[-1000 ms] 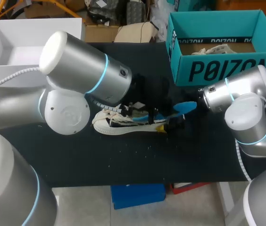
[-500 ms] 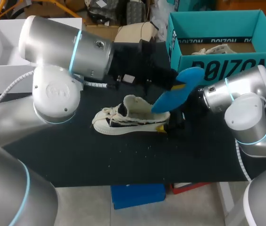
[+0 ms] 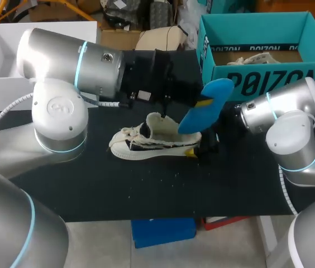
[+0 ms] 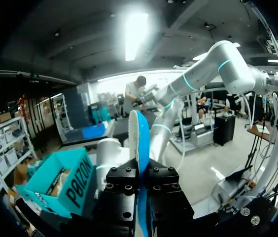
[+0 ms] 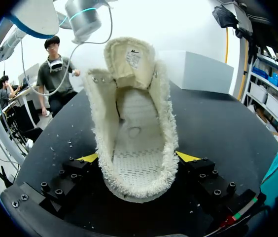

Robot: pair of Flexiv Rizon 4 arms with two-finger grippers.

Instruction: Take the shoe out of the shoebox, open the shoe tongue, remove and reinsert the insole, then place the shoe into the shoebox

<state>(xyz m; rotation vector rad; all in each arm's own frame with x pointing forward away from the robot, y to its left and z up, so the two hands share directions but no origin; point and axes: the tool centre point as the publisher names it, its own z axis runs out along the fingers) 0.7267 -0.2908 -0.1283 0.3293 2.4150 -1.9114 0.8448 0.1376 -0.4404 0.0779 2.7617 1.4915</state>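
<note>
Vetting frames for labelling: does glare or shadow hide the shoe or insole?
Head view: right gripper merges with the black table; shoe and blue insole stand out. Left wrist view: overhead glare above the edge-on insole. Right wrist view: shoe evenly lit.

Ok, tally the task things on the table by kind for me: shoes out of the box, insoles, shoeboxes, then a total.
Shoes out of the box: 1, the cream shoe
Insoles: 1, the blue insole, lifted clear of the shoe
Shoeboxes: 1, the teal shoebox
Total: 3
</note>
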